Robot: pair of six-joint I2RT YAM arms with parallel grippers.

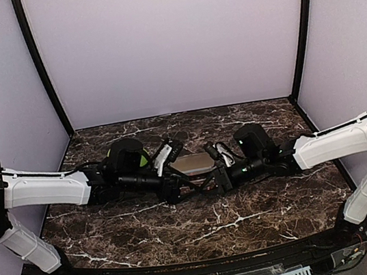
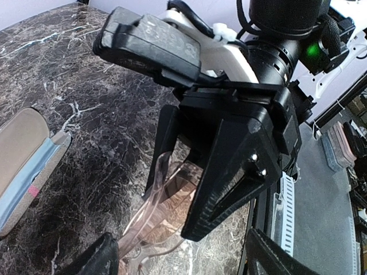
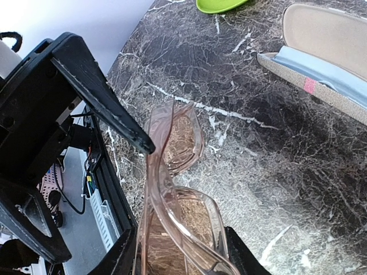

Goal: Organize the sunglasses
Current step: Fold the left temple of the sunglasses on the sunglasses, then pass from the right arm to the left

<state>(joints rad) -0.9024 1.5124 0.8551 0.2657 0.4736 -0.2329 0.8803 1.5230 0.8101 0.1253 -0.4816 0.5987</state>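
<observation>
Two arms are reaching in from the left and right edges of the table (image 1: 185,241) and facing each other over its middle. Your right fingers (image 3: 121,260) are pinching the sunglasses (image 3: 178,189), one finger on either side of the clear pink frame, and are holding them up off the marble top. Your left fingers (image 3: 100,91) are standing spread wide apart. The tip of one is sitting right beside the rim of the upper lens, but you cannot tell from either wrist view whether it is touching. In the left wrist view, one clear temple of the sunglasses is running close past one of the left fingers.

The open glasses case (image 1: 191,164) is lying flat on the table just beyond the sunglasses, toward the far edge, and is showing a beige fabric shell and a pale blue lining. A lime-green object (image 3: 218,4) is lying farther off toward the far-left corner, partly hidden behind your left arm in the top view. You cannot tell what it is.
</observation>
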